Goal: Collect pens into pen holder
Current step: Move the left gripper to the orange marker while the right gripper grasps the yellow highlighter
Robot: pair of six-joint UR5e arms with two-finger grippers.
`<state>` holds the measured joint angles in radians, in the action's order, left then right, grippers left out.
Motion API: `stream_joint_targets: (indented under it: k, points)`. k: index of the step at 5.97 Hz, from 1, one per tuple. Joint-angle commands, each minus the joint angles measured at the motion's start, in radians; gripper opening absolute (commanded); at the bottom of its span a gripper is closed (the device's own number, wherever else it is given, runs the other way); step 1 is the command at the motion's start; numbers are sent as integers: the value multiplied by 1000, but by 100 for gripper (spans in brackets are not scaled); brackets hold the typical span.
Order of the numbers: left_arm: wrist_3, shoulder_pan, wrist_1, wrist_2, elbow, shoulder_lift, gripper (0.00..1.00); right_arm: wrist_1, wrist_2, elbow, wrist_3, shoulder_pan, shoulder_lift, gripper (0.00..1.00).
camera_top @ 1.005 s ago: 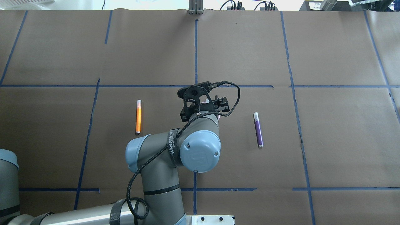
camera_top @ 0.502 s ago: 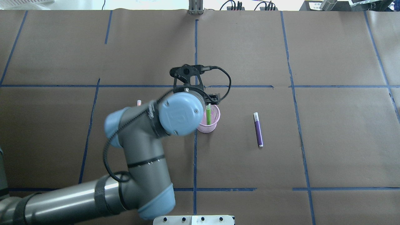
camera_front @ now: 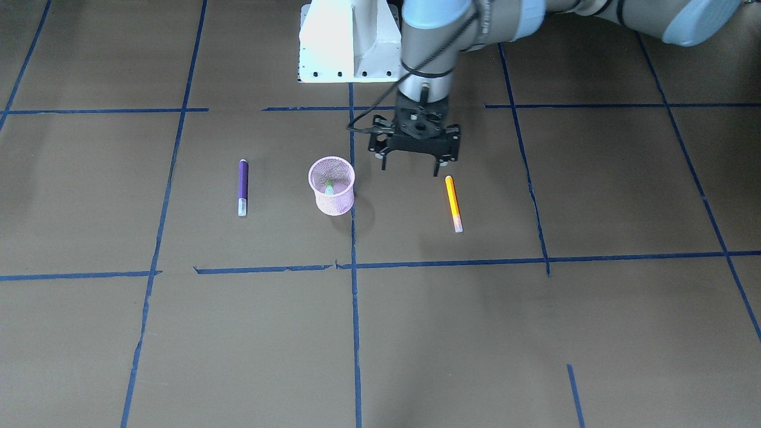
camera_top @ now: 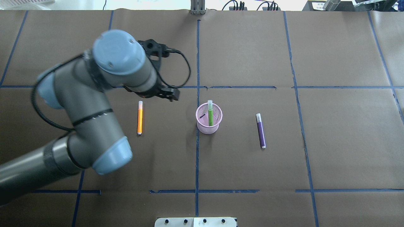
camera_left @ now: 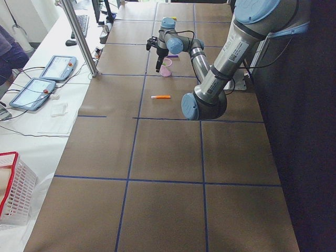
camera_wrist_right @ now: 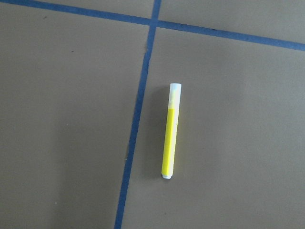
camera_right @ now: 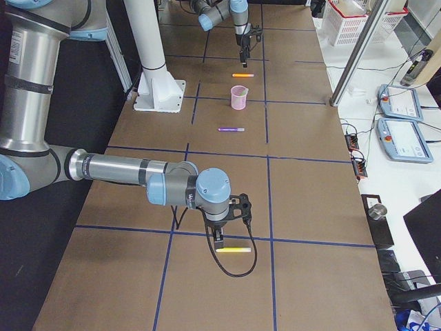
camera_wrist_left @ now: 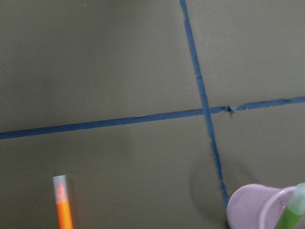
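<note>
The pink mesh pen holder (camera_top: 206, 128) stands upright near the table's middle with a green pen (camera_top: 210, 114) standing in it. An orange pen (camera_top: 139, 117) lies to its left and a purple pen (camera_top: 260, 130) to its right. My left gripper (camera_front: 410, 167) hangs open and empty well above the table, between the holder (camera_front: 336, 202) and the orange pen (camera_front: 453, 202), close to that pen's tail end. A yellow pen (camera_wrist_right: 170, 131) lies under my right wrist camera. My right gripper (camera_right: 219, 238) hovers beside it (camera_right: 233, 249); I cannot tell whether it is open.
Blue tape lines (camera_top: 197, 63) divide the brown paper table cover. The white robot base (camera_front: 348, 41) sits at the table's near edge. The left arm's elbow (camera_top: 110, 154) reaches over the table's left half. Tablets (camera_left: 58, 67) lie on a side bench.
The left arm has swung left from above the pen holder to the orange pen. The green pen stays standing in the holder, which is now uncovered.
</note>
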<state>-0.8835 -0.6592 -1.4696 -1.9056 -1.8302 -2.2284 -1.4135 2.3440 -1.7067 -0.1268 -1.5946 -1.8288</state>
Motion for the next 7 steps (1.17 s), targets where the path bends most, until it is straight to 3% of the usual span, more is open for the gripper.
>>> stream_joint_targets:
  k: [1,4,7]
  points:
    - [165,-77,-2,-130,-75,108,99,329,-27,184,282,97,23,94]
    - [156,-77,-1,-127,-103,116,100,403,-51,442,289,189,198,79]
    - [149,-77,-1,-127,-113,118,100,403,-51,493,289,240,230,74]
